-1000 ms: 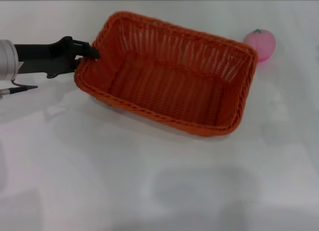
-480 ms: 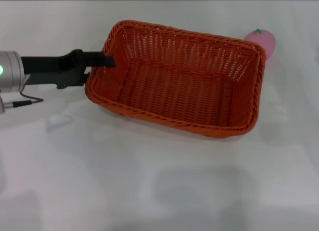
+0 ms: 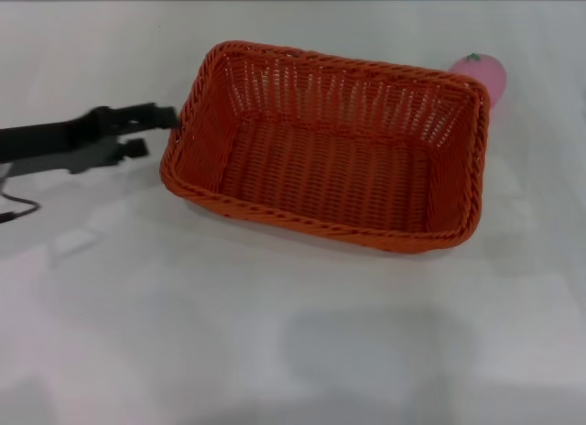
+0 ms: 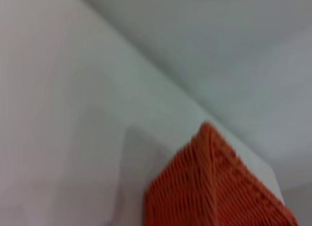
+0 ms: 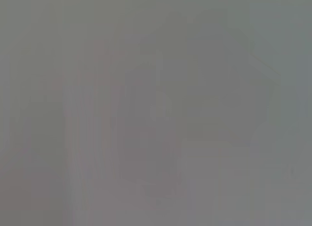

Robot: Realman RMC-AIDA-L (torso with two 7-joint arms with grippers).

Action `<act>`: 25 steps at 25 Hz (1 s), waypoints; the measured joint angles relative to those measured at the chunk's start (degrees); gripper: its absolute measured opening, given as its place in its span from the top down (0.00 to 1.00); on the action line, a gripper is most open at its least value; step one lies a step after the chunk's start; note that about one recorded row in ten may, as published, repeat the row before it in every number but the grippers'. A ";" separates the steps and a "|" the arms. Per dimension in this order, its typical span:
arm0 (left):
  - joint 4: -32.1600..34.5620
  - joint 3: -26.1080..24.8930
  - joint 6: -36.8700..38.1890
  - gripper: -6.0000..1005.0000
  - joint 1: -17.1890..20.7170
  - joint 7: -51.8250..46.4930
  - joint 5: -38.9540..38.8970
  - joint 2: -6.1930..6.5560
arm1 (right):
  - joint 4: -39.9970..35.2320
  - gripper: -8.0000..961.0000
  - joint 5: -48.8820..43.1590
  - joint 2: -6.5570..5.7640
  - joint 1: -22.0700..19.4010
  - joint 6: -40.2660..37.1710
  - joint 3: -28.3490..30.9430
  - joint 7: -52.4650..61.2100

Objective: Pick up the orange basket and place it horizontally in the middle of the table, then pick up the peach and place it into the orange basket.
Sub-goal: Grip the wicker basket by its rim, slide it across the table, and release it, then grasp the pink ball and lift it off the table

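One orange basket [image 3: 330, 150] sat on the white table [image 3: 275, 333], a little to the far side of the middle, its long side running left to right with a slight skew, its open top up and nothing inside it. One peach [image 3: 482, 72] lay on the table just past the basket's far right corner, partly hidden behind the braided rim, with its green stem spot on top. The left gripper [image 3: 151, 132] was at the basket's left short end, just outside the rim; its two dark fingers [image 3: 156, 116] were spread apart with nothing between them, the upper one nearly touching the wicker and the lower one a little off it. The arm behind it ran out to the left edge, with a thin cable trailing near it. The left wrist view showed only one corner of the orange basket [image 4: 214, 187] from the outside against the table [image 4: 58, 114], and no peach. The right wrist view showed only a blank grey surface, and the right gripper appeared in no view.
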 joint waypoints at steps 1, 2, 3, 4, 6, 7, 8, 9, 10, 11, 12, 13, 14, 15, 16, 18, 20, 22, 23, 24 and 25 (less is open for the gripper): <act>-0.44 -1.07 -0.18 0.13 0.99 1.82 -0.53 0.14 | -0.23 0.24 0.00 -0.04 -0.05 0.11 -0.04 0.12; -0.70 -2.31 -0.61 0.12 1.78 4.16 -1.07 0.26 | -0.48 0.24 0.00 -0.08 -0.09 0.22 -0.07 0.29; -0.77 -3.32 -0.99 0.12 2.30 5.97 -1.39 0.32 | -1.02 0.24 0.00 -0.12 -0.22 0.36 -0.17 0.70; -0.79 -4.78 -1.56 0.12 2.93 8.56 -1.73 0.42 | -1.70 0.24 -0.02 -0.13 -0.34 0.44 -0.46 1.25; -0.83 -7.41 -2.06 0.13 3.91 12.81 -1.99 0.58 | -3.83 0.25 -0.04 -0.18 -0.62 0.42 -1.81 2.88; -0.85 -8.47 -2.17 0.13 4.28 14.72 -2.13 0.61 | -5.14 0.25 -0.08 -0.17 -0.72 0.23 -2.87 3.93; -0.87 -9.65 -2.21 0.13 4.70 17.11 -2.30 0.61 | -6.93 0.25 -0.09 -0.20 -0.75 -0.31 -4.14 5.18; -0.90 -10.66 -2.27 0.13 5.12 19.76 -2.56 0.59 | -8.88 0.25 -0.11 -0.19 -0.78 -1.20 -5.51 6.78; -0.90 -11.39 -2.31 0.13 5.55 22.24 -2.90 0.56 | -11.03 0.25 -0.11 -0.21 -0.80 -2.30 -6.87 8.54; -0.93 -11.80 -2.35 0.13 6.03 25.43 -3.58 0.50 | -13.46 0.25 -0.17 -0.25 -0.85 -4.00 -8.27 10.61; -1.02 -12.02 -2.40 0.13 6.56 28.54 -4.38 0.45 | -15.61 0.25 -0.39 -0.30 -0.90 -5.74 -9.53 12.51; -1.14 -12.05 -2.42 0.13 7.12 31.41 -5.48 0.38 | -18.01 0.25 -0.91 -0.38 -0.93 -8.08 -10.88 15.03; -1.26 -12.09 -2.46 0.12 7.74 34.26 -6.66 0.27 | -20.73 0.25 -1.94 -0.56 -0.94 -10.44 -12.27 17.60; -1.34 -12.17 -2.53 0.12 8.27 36.64 -7.90 0.15 | -23.19 0.25 -3.44 -0.71 -0.91 -12.79 -13.41 20.40; -1.34 -12.30 -2.61 0.12 8.86 39.14 -9.16 0.01 | -25.35 0.25 -5.13 -0.98 -0.77 -14.67 -14.37 22.80; -1.14 -12.56 -2.73 0.13 10.11 44.35 -12.61 -0.38 | -29.67 0.25 -9.85 -1.55 -0.02 -18.31 -16.04 28.92; 0.32 -12.47 -2.95 0.13 11.75 51.10 -17.84 -0.85 | -33.49 0.25 -16.01 -2.35 1.32 -21.71 -17.04 35.98; 2.92 -12.13 -4.10 0.13 12.60 57.41 -22.11 -0.89 | -36.30 0.25 -22.70 -3.26 3.01 -23.33 -17.31 43.15; 4.07 -12.14 -4.94 0.13 12.72 59.94 -23.33 -0.84 | -37.42 0.25 -26.51 -3.71 3.91 -23.62 -17.38 46.83; 4.78 -12.28 -5.53 0.13 12.77 61.62 -23.97 -0.80 | -38.36 0.26 -30.24 -4.23 5.01 -23.76 -17.44 50.38; 5.44 -12.44 -6.02 0.12 12.84 63.29 -24.39 -0.79 | -38.98 0.26 -33.62 -4.62 5.95 -23.78 -17.55 53.08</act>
